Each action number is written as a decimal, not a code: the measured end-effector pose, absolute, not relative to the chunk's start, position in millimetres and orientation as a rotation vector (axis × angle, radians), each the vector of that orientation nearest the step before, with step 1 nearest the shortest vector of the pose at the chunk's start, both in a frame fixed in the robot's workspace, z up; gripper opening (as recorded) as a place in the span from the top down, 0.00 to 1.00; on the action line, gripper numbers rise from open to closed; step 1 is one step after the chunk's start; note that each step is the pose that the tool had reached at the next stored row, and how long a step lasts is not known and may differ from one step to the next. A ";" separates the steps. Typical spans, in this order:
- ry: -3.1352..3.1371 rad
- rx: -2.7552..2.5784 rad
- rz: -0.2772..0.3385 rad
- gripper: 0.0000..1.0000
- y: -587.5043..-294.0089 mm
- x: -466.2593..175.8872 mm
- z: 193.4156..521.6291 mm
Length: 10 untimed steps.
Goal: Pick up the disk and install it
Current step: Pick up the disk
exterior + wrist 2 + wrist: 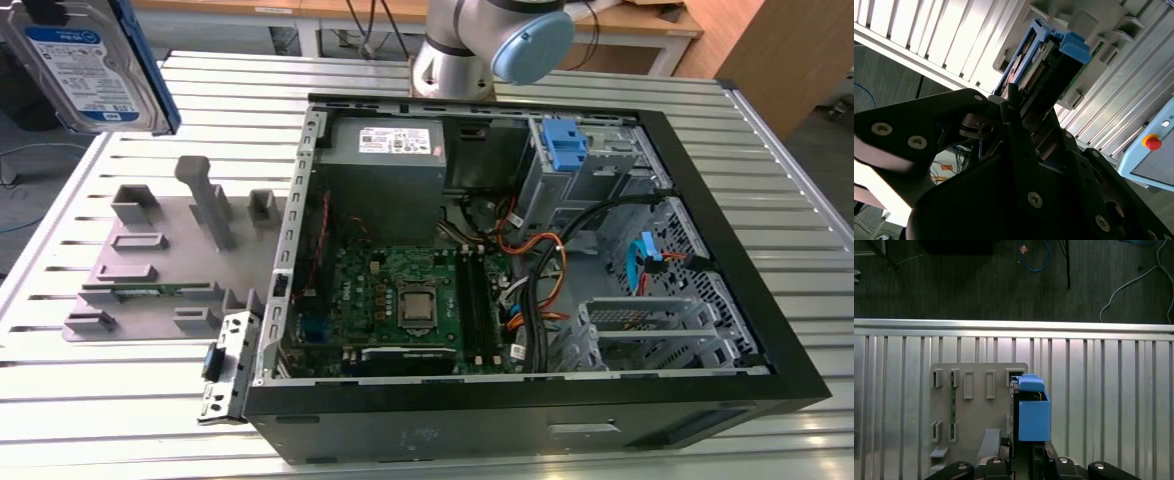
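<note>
The disk (83,66), a silver drive with a white-and-blue label in a blue carrier, hangs high at the exterior view's far left, above the table's edge. My gripper (47,10) is shut on its upper end. In the first wrist view the disk (1032,412) appears edge-on, its blue carrier pointing away from the gripper (1026,461), over the grey fixture plate (979,385). In the second wrist view the disk (1051,57) sticks out from between the black fingers (1014,120).
An open computer case (694,200) lies on the slatted metal table (134,420), with motherboard (400,300), power supply (387,145), cables and a drive bay with a blue latch (567,150). The grey fixture plate (154,265) with upright holders sits left of the case.
</note>
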<state>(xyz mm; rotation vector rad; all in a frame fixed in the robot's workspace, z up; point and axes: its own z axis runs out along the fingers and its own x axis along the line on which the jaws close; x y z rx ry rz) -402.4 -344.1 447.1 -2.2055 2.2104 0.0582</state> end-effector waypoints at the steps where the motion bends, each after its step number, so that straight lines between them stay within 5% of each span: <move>1: 2.210 -2.206 0.058 0.65 -344.1 -402.4 447.9; 10: 2.210 -2.206 0.058 0.65 -344.1 -402.4 456.0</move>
